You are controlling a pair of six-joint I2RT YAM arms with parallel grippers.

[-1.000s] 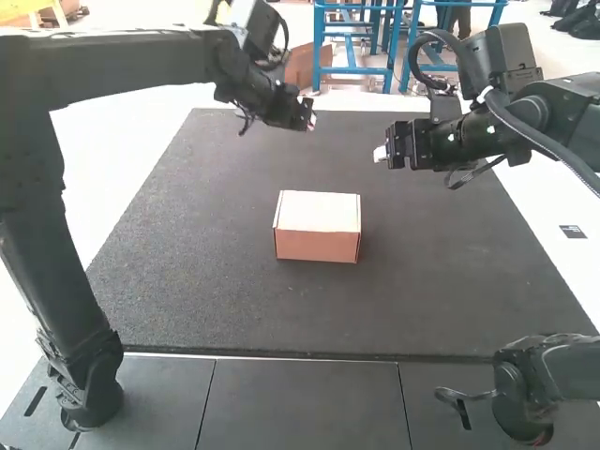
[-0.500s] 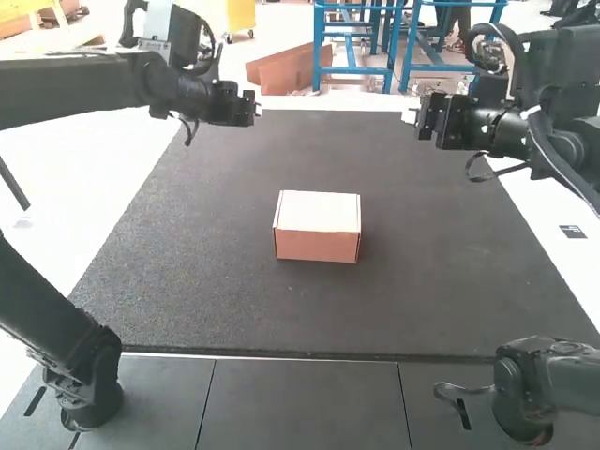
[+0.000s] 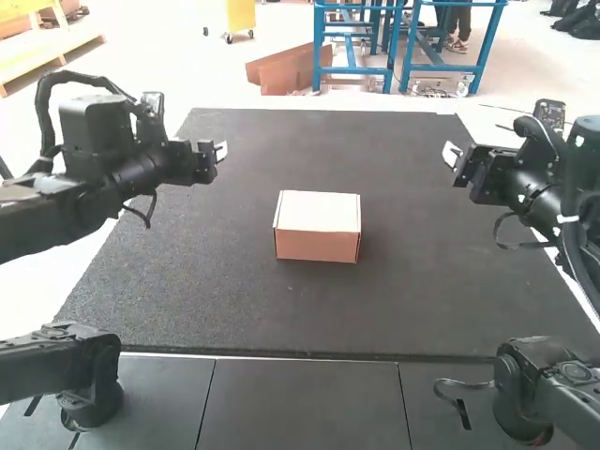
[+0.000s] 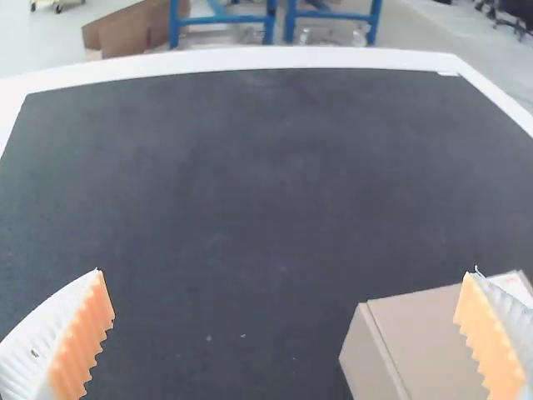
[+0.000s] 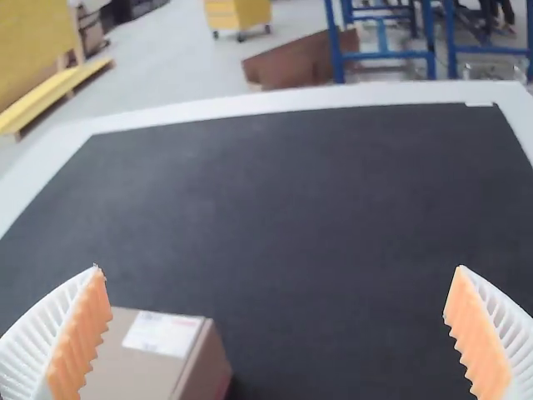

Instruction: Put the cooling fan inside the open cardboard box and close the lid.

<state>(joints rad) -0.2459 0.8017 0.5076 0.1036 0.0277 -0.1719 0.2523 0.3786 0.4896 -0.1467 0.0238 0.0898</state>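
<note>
Both arms have pulled back to their own sides. The left fingers (image 4: 79, 333) and right fingers (image 5: 79, 329) are spread wide and hold nothing. The box (image 3: 317, 225) sits shut in the middle of the table (image 3: 187, 281), so the fan is likely inside and the job looks done.

A dark, grainy mat (image 3: 403, 281) covers the white table (image 4: 250, 60) under bright, even light.
</note>
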